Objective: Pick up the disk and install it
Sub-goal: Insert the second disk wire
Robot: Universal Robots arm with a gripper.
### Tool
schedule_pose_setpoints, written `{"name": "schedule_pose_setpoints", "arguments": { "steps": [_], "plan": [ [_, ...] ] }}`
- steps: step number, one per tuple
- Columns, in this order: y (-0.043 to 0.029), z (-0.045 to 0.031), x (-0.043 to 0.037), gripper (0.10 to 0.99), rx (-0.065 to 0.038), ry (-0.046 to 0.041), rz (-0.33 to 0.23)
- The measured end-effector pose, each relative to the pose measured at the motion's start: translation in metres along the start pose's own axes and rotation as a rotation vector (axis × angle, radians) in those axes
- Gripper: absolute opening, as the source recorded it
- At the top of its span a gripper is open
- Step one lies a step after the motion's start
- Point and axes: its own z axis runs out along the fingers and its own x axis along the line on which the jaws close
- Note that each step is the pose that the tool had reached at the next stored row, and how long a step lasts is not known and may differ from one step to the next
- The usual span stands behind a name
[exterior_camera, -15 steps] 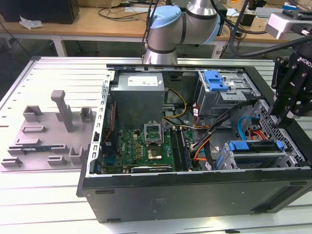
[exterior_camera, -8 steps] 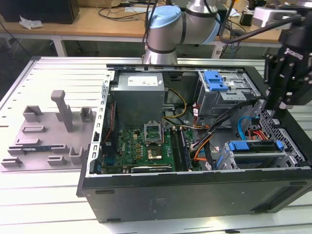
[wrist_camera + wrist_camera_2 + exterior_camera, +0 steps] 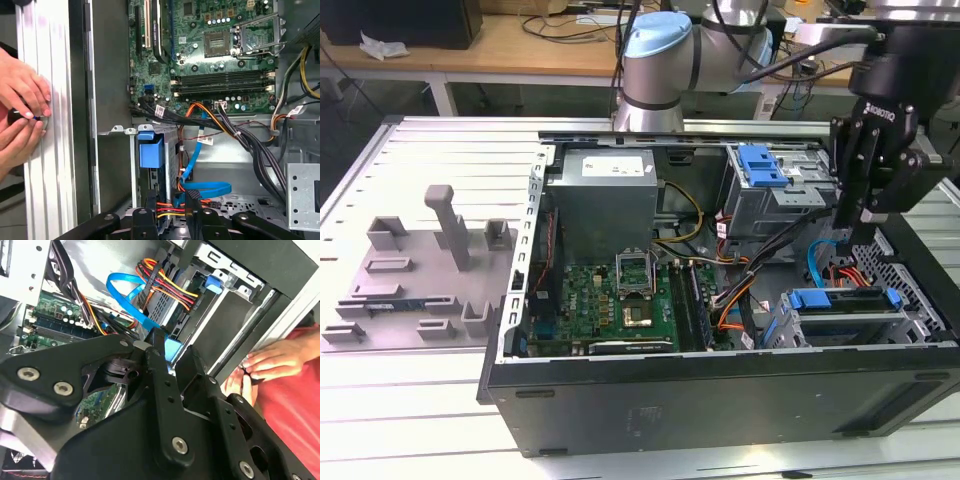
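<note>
gripper hangs over the drive bay, disk sitting in its cage

here are the fingers (image 3: 165,365) in the second wrist view: 2 black fingers close together with a narrow slot between them, and nothing visibly clamped in that slot. whether they are fully together, i cannot tell. the gripper (image 3: 852,215) hovers above the case's corner at the exterior view's right, tips pointing down toward the orange and blue cables (image 3: 825,270).

just below and toward the near wall sits the disk (image 3: 842,300), its blue bracket running along the top, lying in the drive cage (image 3: 845,330). in the first wrist view that blue bracket (image 3: 150,152) lies straight ahead of the fingertips.

further out: the motherboard (image 3: 620,300), the grey power supply box (image 3: 605,195), the case (image 3: 720,400).

a person's hands (image 3: 22,115) rest on the table rail beside the case.

my read: good form here means staying square to the bracket, clear of the cables, and mindful of those hands.
</note>
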Motion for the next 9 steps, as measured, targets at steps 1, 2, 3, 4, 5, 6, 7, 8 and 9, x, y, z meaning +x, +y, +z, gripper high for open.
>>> {"name": "schedule_pose_setpoints", "arguments": {
  "steps": [1, 2, 3, 4, 5, 6, 7, 8, 9],
  "plan": [
    [0.0001, -0.0001, -0.0019, 0.365, 0.000, 0.0095, 0.000],
    [0.0001, 0.0000, -0.0032, 0.365, 0.001, 0.0223, 0.001],
    [0.0001, 0.0007, -0.0035, 0.365, 0.001, 0.0312, 0.020],
    [0.0002, 0.0011, -0.0036, 0.365, 0.001, 0.0329, 0.033],
    [0.0001, 0.0015, -0.0037, 0.365, 0.000, 0.0340, 0.041],
    [0.0002, 0.0022, -0.0040, 0.365, -0.002, 0.0352, 0.054],
    [0.0001, 0.0026, -0.0041, 0.365, -0.003, 0.0380, 0.060],
    [0.0002, 0.0030, -0.0043, 0.365, -0.003, 0.0432, 0.064],
    [0.0002, 0.0034, -0.0049, 0.365, -0.003, 0.0500, 0.066]
  ]
}}
